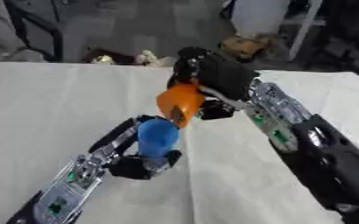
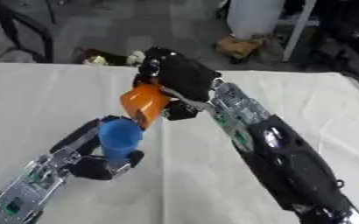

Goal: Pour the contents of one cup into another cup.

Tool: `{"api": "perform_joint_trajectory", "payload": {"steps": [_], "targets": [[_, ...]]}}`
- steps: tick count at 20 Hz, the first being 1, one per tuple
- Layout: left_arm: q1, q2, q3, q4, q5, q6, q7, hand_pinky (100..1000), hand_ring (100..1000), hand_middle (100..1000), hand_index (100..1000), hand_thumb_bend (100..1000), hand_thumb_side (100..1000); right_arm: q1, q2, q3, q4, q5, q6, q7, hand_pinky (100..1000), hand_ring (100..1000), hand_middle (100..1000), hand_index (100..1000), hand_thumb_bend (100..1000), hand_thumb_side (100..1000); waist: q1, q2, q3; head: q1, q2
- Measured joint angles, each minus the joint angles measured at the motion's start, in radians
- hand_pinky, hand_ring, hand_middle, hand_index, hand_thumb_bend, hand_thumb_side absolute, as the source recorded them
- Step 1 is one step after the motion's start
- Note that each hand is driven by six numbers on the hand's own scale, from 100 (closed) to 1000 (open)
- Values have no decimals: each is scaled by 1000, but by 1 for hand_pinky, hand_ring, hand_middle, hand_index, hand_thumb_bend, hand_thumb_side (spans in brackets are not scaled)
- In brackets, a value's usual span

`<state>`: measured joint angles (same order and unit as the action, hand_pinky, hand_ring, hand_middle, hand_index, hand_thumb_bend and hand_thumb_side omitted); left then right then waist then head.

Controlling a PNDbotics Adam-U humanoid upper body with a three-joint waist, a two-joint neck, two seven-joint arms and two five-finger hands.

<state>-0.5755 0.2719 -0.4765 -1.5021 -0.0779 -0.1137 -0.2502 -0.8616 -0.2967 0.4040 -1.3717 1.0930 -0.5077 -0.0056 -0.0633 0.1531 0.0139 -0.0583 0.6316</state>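
Both hands curled: R hand [image 1: 213,76] grips tilted orange cup [image 1: 180,101] over L hand's [image 1: 140,164] blue cup [image 1: 158,138].

My left hand [image 1: 140,164] holds upright cup [image 1: 158,138] over worktop [image 1: 52,105], centre-left. My right hand [image 1: 213,74] behind it, holding tilted cup [image 1: 180,102], mouth down just above upright cup's rim.

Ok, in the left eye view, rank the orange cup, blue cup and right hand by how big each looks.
1. right hand, curled round the orange cup, looks largest.
2. orange cup and blue cup, held in the left hand, look about alike. The orange one is tipped, so I would not rank them.
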Motion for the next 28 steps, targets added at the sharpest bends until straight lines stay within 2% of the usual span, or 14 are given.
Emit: {"api": "perform_joint_trajectory", "payload": {"steps": [6,12,28], "targets": [[0,0,0,0,2,1,-1,109,698,288,760,100,352,0,0,0,-3,14,-3,-3,869,703,435,657,116,100,0,0,0,3,0],[0,0,0,0,2,2,-2,110,699,289,760,100,353,0,0,1,-3,26,-4,-4,870,705,338,657,121,100,0,0,1,4,0],[0,0,0,1,-1,3,-4,112,702,291,761,100,358,0,-1,4,-6,53,-9,-7,871,710,360,656,128,100,-2,0,4,5,0]]}}
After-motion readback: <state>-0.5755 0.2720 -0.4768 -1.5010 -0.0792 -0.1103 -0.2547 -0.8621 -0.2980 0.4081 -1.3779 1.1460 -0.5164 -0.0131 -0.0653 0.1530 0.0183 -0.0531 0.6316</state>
